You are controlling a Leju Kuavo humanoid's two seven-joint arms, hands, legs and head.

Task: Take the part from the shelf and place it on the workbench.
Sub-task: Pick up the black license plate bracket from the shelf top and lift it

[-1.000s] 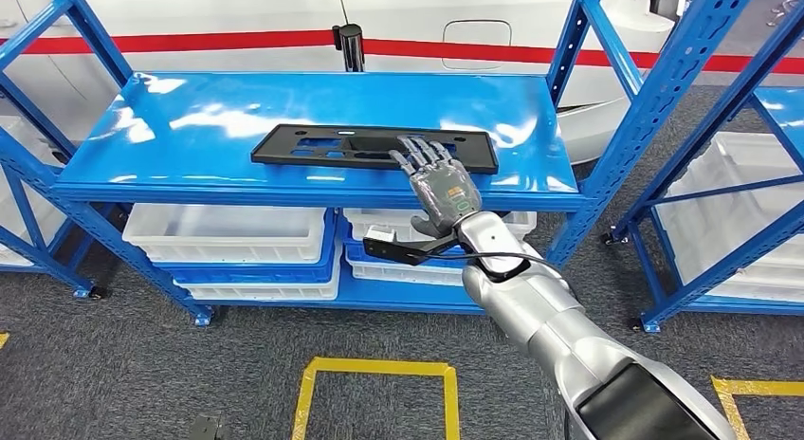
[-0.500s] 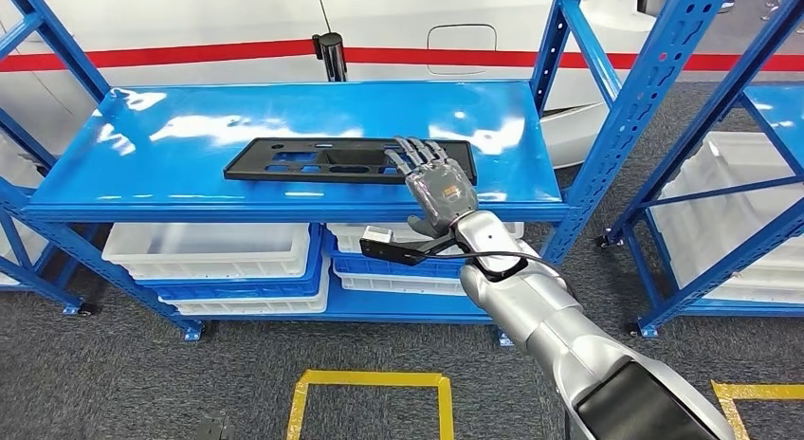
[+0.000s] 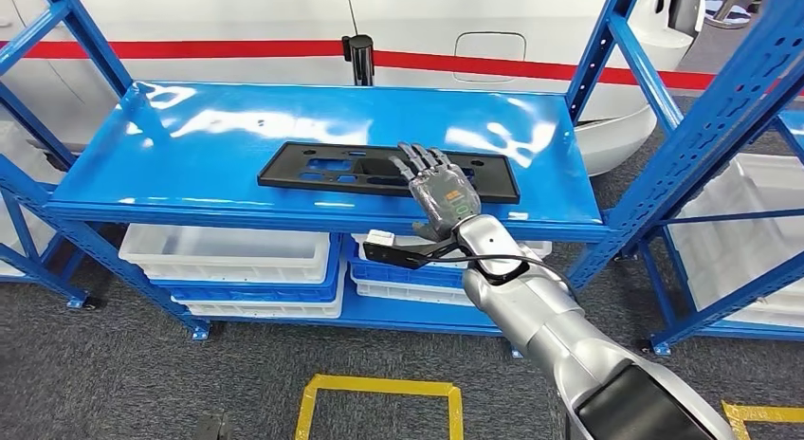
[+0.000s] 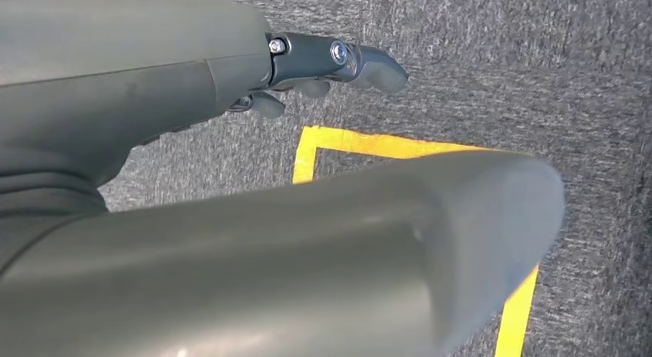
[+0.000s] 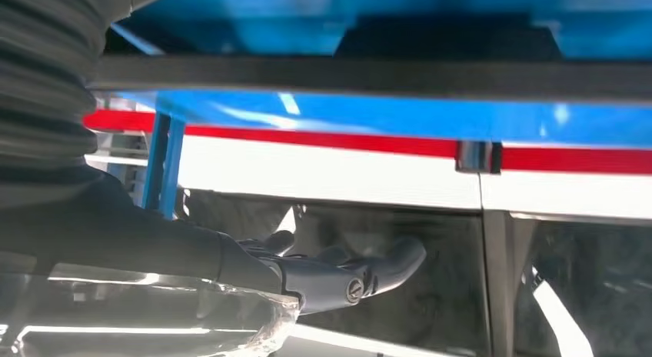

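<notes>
One right hand (image 3: 444,192), fingers (image 3: 418,158) extended flat and slightly spread, hovers above the black part (image 3: 332,168) lying on the blue shelf (image 3: 190,146); nothing is gripped.

Head view bright, evenly lit from overhead; white glare patches on the glossy blue shelf (image 3: 237,127), soft shadows underneath. Right wrist view blurred and contrasty, glare streaks along the close foreground. Left wrist view: near robot hand (image 4: 323,61) cover out of focus, carpet (image 4: 538,80) sharp.
</notes>
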